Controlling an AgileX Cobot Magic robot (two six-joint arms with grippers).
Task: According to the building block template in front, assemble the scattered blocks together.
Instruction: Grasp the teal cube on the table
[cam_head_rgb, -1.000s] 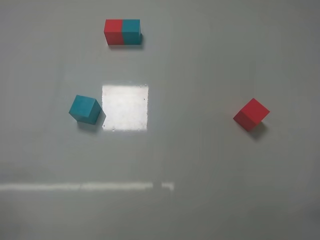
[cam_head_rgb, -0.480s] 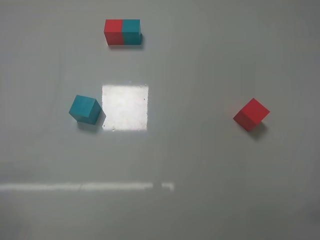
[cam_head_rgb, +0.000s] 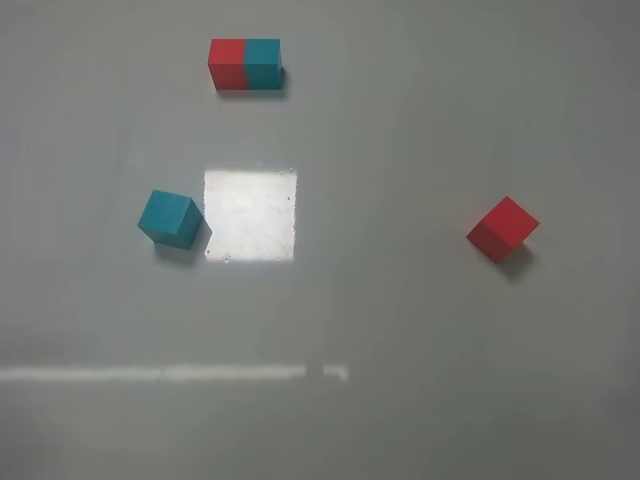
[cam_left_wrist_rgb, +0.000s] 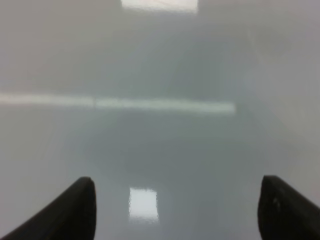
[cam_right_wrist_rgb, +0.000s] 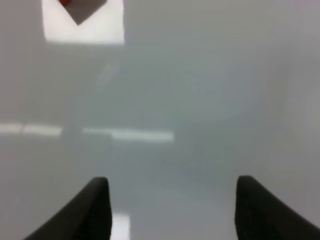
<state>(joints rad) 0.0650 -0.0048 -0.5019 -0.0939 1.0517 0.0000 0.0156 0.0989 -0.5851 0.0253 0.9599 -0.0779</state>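
Observation:
The template (cam_head_rgb: 245, 65), a red cube and a teal cube joined into a short bar, lies at the far middle of the grey table. A loose teal cube (cam_head_rgb: 169, 218) sits at the left, turned at an angle. A loose red cube (cam_head_rgb: 502, 228) sits at the right, also turned; a corner of it shows in the right wrist view (cam_right_wrist_rgb: 80, 9). Neither gripper shows in the high view. The left gripper (cam_left_wrist_rgb: 176, 207) is open over bare table. The right gripper (cam_right_wrist_rgb: 172, 205) is open, short of the red cube.
A bright square glare patch (cam_head_rgb: 250, 214) lies between the teal cube and the table's middle. A pale reflected stripe (cam_head_rgb: 170, 373) crosses the near left of the table (cam_head_rgb: 400, 330).

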